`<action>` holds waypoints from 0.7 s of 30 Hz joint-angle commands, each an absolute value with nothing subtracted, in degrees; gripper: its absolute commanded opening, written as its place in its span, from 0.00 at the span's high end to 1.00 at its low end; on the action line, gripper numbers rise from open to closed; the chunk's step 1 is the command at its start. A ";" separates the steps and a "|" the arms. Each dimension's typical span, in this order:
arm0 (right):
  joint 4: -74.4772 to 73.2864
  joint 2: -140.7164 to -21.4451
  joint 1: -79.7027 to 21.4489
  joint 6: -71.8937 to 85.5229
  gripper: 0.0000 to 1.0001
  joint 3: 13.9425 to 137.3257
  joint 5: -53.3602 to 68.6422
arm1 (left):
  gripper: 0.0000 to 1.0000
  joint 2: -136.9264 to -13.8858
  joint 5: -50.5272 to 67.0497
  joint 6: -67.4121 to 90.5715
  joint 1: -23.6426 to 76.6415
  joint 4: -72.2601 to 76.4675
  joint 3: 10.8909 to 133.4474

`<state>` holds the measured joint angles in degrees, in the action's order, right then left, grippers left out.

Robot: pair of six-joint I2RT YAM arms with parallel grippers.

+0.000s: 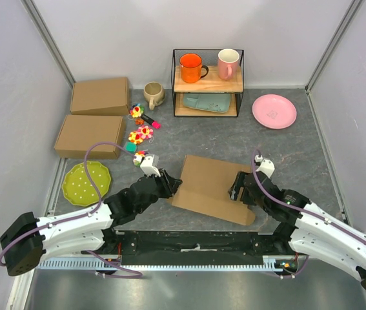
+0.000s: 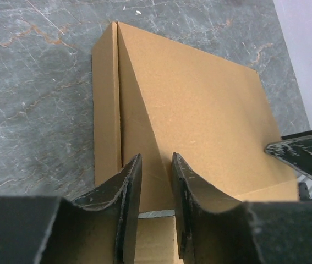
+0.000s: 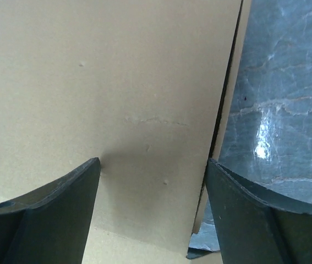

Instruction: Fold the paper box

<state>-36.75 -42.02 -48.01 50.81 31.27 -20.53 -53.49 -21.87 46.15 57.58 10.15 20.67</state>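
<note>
2 arms meet over the paper box (image 1: 212,177), which lies on the grey marbled bench (image 1: 299,155) a little toward the near edge and roughly midway between left and right edges. It is turned slightly askew. From the left wrist view its lid (image 2: 200,110) slopes up like a wedge above a low side wall (image 2: 106,110). Left gripper (image 1: 172,185) is at the box's left edge, fingers (image 2: 129,190) drawn close, with a strip of cardboard in the narrow gap between them — not closed on that edge, as far as the view allows. Right gripper (image 1: 237,190) is at the box's right end, spread wide. In its own view 1 finger (image 3: 62,203) hangs over bare cardboard (image 3: 117,82), the other (image 3: 244,203) over stone beyond the box's edge — neither clearly touching. At the far-left corner there are 2 closed brown boxes, 1 behind (image 1: 99,95) and 1 in front (image 1: 89,134). A green dotted plate (image 1: 86,183) sits by the left edge, and small bright toys (image 1: 141,132) are scattered just right of the boxes. A beige mug (image 1: 153,93) sits beside a wire shelf (image 1: 175,84) at the far edge. The shelf carries an orange mug (image 1: 191,67) and a pink mug (image 1: 228,63) up top, with a teal tray (image 1: 207,102) below. A pink plate (image 1: 274,111) lies toward the far-right corner.
</note>
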 commanded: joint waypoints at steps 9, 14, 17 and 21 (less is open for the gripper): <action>-34.89 -36.48 -48.16 53.62 0.17 29.08 -20.63 | 0.66 -51.69 -19.68 49.39 57.74 5.97 13.89; -37.35 -37.43 -48.25 50.36 0.17 32.87 -24.34 | 0.66 -52.99 -18.46 50.00 57.74 7.65 12.39; -35.87 -39.55 -48.16 50.01 0.17 32.61 -23.65 | 0.70 -55.45 -16.71 51.06 57.74 8.09 11.95; -32.70 -39.99 -48.16 50.71 0.18 29.72 -21.80 | 0.72 -56.08 -14.95 54.48 57.74 9.49 10.12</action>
<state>-36.51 -39.68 -47.90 50.70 30.89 -22.85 -53.08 -19.16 51.37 57.49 19.07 15.14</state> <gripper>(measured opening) 0.829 0.293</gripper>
